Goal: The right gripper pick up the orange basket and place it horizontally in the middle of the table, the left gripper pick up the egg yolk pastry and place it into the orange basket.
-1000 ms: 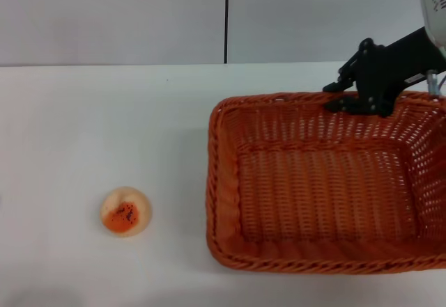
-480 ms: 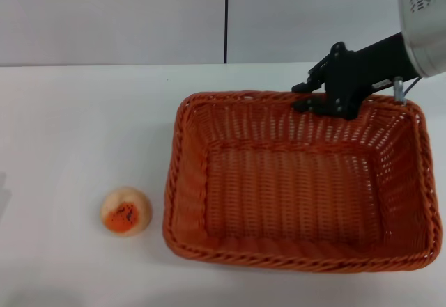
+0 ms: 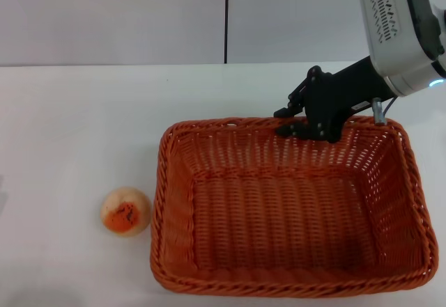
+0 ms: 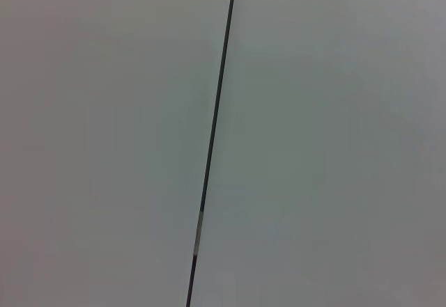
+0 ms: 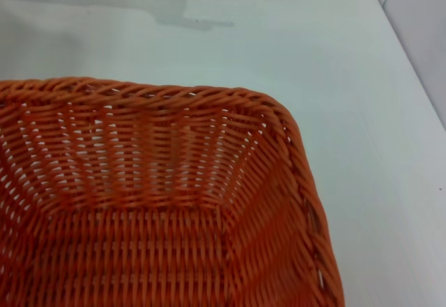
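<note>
The orange basket [image 3: 286, 209] lies lengthwise across the white table [image 3: 83, 126], right of the middle, and its inside holds nothing. My right gripper [image 3: 296, 122] is shut on the basket's far rim, its black arm reaching in from the upper right. The right wrist view looks down into one corner of the orange basket [image 5: 160, 202]. The egg yolk pastry [image 3: 125, 211], pale with an orange speckled top, sits on the table just left of the basket, apart from it. My left gripper is out of view; its wrist view shows only a grey wall.
A grey wall with a dark vertical seam [image 3: 226, 18] rises behind the table. The table left of the pastry is bare white surface. The basket's near rim reaches almost to the lower edge of the head view.
My right gripper has dragged the basket leftward and toward me, so its whole outline now shows. The gap between basket and pastry has shrunk. The pastry has not moved.
</note>
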`<state>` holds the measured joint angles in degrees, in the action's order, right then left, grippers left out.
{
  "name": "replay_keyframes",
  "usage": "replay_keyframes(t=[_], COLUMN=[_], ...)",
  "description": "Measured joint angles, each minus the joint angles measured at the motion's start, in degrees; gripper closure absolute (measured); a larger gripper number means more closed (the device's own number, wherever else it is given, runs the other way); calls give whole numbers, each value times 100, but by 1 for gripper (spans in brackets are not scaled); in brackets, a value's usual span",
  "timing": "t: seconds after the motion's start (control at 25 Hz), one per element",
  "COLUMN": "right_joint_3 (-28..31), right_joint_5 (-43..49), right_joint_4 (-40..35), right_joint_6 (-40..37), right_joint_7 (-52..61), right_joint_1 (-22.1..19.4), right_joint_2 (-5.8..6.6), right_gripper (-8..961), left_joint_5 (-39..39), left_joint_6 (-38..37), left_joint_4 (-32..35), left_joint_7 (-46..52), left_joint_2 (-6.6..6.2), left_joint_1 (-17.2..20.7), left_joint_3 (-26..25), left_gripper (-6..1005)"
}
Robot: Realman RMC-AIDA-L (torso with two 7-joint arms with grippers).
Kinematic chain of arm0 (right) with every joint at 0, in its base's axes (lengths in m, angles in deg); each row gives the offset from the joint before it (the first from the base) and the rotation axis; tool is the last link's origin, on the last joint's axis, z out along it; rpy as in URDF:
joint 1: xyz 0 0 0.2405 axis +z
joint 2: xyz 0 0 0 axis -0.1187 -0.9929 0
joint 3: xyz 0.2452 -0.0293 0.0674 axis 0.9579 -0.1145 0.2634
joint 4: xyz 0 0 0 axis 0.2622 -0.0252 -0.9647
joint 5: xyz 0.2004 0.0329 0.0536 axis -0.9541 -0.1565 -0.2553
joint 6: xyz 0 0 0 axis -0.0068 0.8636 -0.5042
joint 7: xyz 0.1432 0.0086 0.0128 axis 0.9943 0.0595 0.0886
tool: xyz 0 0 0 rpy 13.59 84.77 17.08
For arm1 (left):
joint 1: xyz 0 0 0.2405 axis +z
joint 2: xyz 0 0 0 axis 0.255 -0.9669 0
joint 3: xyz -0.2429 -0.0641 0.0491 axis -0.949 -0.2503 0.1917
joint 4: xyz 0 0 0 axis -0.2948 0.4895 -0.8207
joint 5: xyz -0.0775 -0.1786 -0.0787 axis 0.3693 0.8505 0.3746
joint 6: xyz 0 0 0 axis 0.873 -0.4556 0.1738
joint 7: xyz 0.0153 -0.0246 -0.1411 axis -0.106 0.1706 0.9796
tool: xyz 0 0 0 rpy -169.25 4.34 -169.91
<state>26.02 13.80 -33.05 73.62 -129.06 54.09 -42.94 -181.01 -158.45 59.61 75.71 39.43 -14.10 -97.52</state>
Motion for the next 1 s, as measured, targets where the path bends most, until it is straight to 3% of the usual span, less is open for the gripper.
replay_keyframes(t=[0.36, 0.52, 0.8, 0.92, 0.96, 1.0], right_joint_3=[26, 27, 83, 124, 158, 158], right_joint_5=[-37, -181, -1419, -2228, -2937, -2937], right_joint_4=[-234, -527, -1734, -2257, -2466, -2466], right_joint_6=[-114, -67, 240, 283, 288, 288], right_joint_7=[292, 357, 582, 633, 634, 634], right_joint_1=[-98, -241, -1110, -1691, -2140, -2140], right_joint_2=[-86, -115, -119, -117, -117, -117], right_gripper=[648, 471, 334, 288, 288, 288], left_joint_5=[0, 5, 32, 26, 22, 22], left_joint_6=[-31, -42, -69, -77, -100, -100], left_joint_4=[-2, 0, 32, 86, 160, 160], left_joint_7=[0, 2, 53, 123, 211, 211], left_joint_2=[-6, -12, -36, -56, -64, -64], left_joint_1=[-11, -13, -36, -65, -96, -96], left_joint_3=[-2, -20, -42, -44, -46, -46], left_gripper=[190, 190, 190, 190, 190, 190])
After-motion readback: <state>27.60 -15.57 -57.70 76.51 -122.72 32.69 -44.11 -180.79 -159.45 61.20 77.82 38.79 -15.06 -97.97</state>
